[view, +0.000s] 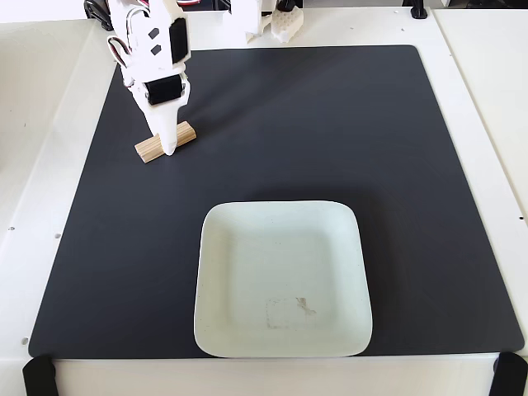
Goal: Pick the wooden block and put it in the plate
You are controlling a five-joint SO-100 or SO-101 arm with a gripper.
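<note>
The wooden block [188,132] is a small pale tan bar lying on the black mat at the far left, slightly tilted. My white gripper [167,145] comes down from the top left onto the block's middle, and the block's two ends stick out on either side of it. One white finger [164,132] covers the block's near side down to the mat. The other finger is hidden behind it, so I cannot tell whether the jaws are pressed on the block. The pale mint-white plate [216,272] sits empty at the front centre, with a faint rectangular smudge.
A black mat [330,132] covers most of the white table [487,99]. The arm's base and white parts stand at the far edge [264,21]. Black clamps sit at the front corners [37,378].
</note>
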